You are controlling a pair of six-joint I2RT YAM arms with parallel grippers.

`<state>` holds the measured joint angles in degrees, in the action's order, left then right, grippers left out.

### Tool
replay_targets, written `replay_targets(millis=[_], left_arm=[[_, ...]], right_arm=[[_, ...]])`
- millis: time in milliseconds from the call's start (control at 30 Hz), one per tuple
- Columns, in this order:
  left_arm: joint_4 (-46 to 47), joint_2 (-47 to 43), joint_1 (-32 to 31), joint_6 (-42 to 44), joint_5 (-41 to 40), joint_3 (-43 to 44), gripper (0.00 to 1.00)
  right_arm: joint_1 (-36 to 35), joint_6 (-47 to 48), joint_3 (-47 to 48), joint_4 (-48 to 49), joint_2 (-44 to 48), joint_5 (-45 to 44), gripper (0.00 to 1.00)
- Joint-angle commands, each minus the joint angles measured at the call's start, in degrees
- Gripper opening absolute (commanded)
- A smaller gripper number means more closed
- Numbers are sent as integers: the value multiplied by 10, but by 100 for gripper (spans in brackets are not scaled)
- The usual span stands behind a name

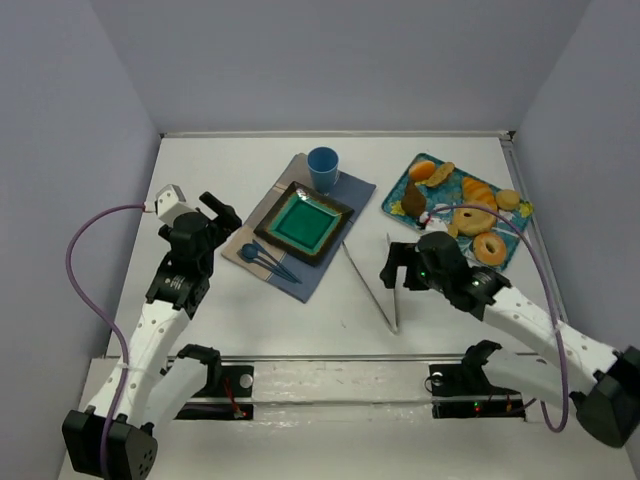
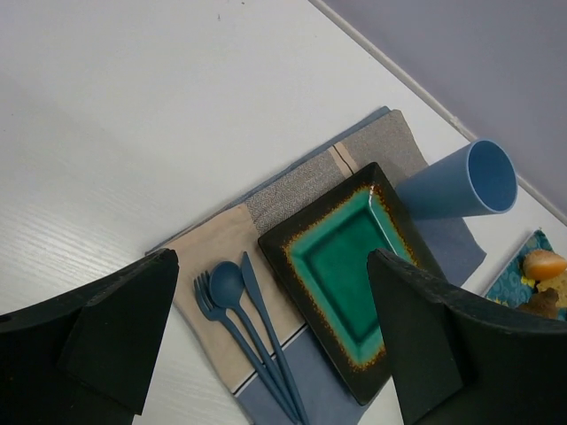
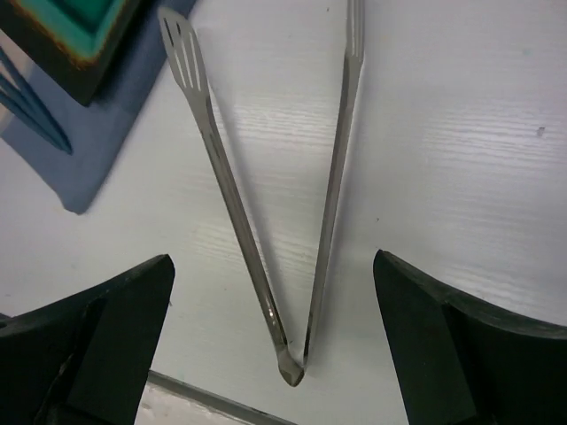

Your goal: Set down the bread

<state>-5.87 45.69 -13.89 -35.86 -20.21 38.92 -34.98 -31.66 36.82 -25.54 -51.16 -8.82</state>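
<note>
Several breads, among them a croissant [image 1: 478, 192] and a ring-shaped roll [image 1: 490, 247], lie on a blue patterned tray [image 1: 417, 172] at the back right. A green square plate [image 1: 303, 223] with a dark rim sits on a placemat; it also shows in the left wrist view [image 2: 341, 266]. Metal tongs [image 1: 375, 285] lie spread open on the table between plate and tray. My right gripper [image 1: 398, 268] is open and empty, hovering over the tongs [image 3: 266, 204] near their hinge. My left gripper [image 1: 222, 212] is open and empty, left of the placemat.
A blue cup [image 1: 323, 167] stands behind the plate. A blue fork, spoon and knife [image 1: 262, 258] lie on the grey-blue placemat [image 1: 345, 192] left of the plate. White walls bound the table at the back and sides.
</note>
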Motion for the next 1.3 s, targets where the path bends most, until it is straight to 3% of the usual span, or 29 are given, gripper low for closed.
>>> replay_targets(millis=[0,100,467,800,900,1267], left_arm=[[17,0,-2,3,-16,3,99],[17,-4,-2,-1,-25,1,99],[22,8,-2,-2,-26,3,99],[20,5,-2,-2,-22,3,99],[17,2,-2,-2,-23,3,99],[8,-36,-2,-5,-26,-3,99]], right_arm=[[-94,4,76,-68,-110,-127,100],[-115,-5,99,-96,-179,-153,100],[-145,22,83,-52,-271,-72,100],[-140,-34,158,-47,-406,-153,100],[-135,-44,171,-47,-434,-142,99],[-118,-88,99,-27,-405,-82,70]])
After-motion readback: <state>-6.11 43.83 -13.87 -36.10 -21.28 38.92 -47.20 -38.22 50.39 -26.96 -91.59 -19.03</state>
